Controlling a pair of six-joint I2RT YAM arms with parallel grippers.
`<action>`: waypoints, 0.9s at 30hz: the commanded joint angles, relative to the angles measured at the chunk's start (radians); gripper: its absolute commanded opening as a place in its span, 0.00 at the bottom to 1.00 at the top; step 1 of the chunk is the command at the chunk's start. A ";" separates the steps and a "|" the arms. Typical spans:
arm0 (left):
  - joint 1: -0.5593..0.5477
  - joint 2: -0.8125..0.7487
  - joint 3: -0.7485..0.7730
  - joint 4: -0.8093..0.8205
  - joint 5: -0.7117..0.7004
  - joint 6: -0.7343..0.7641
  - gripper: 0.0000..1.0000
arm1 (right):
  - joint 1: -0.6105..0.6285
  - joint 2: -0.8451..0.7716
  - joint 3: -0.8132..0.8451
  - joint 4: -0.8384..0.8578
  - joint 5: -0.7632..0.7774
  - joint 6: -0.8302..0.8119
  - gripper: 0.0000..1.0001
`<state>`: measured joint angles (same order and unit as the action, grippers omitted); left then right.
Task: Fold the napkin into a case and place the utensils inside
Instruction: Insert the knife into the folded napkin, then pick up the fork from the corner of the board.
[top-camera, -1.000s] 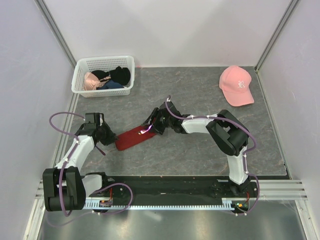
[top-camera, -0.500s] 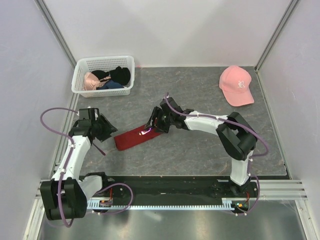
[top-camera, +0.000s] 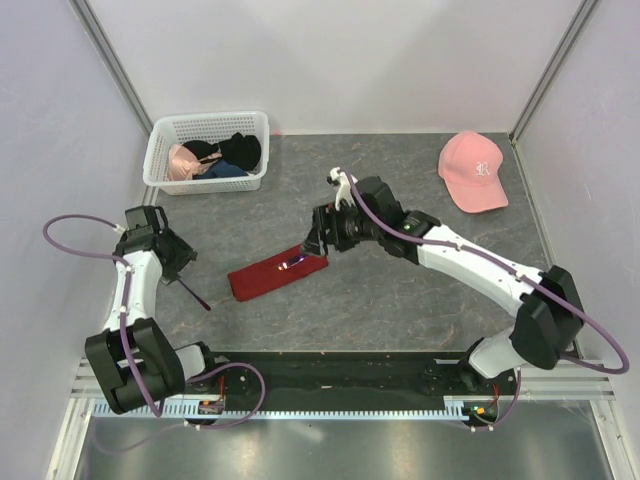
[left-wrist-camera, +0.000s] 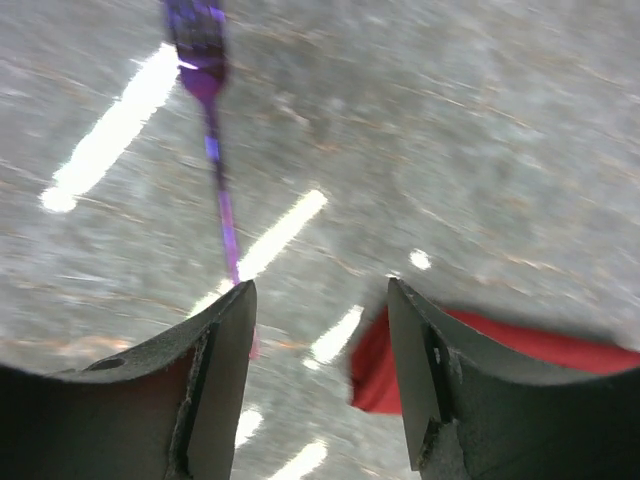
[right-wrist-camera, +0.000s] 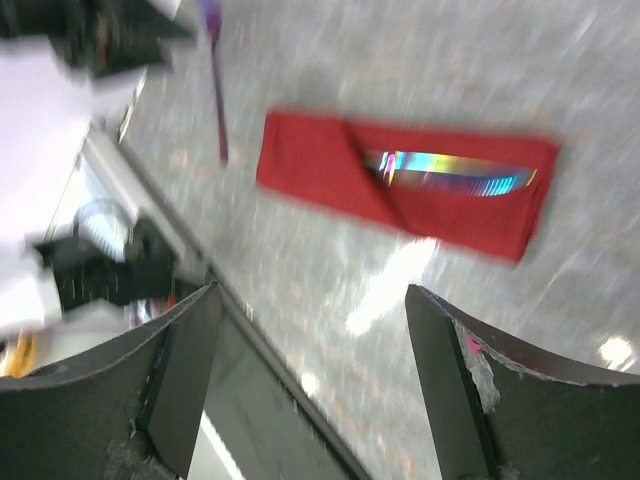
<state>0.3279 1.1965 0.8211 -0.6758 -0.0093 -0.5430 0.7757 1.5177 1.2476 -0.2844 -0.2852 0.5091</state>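
My left hand (left-wrist-camera: 318, 300) and right hand (right-wrist-camera: 312, 300) gape empty. The fork (left-wrist-camera: 213, 150) looks thin, stiff, slick: I'd pinch mid-handle; the case (right-wrist-camera: 330, 170) is floppy.

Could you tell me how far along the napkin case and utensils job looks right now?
Done: the case is folded, with one iridescent utensil tucked inside. In hand: nothing; the left gripper and right gripper are both open and empty. Left: the purple fork lies beside the case, outside it.
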 joint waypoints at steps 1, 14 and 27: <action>0.019 0.050 0.056 -0.005 -0.128 0.101 0.65 | -0.004 -0.073 -0.161 0.088 -0.191 -0.040 0.82; 0.026 0.362 0.020 0.073 -0.264 0.035 0.56 | -0.070 -0.211 -0.323 0.143 -0.289 -0.047 0.83; 0.031 0.486 0.047 0.159 -0.278 0.046 0.13 | -0.131 -0.209 -0.312 0.145 -0.285 -0.027 0.83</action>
<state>0.3473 1.6188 0.9131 -0.6353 -0.1993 -0.5072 0.6804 1.3228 0.9295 -0.1734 -0.5526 0.4828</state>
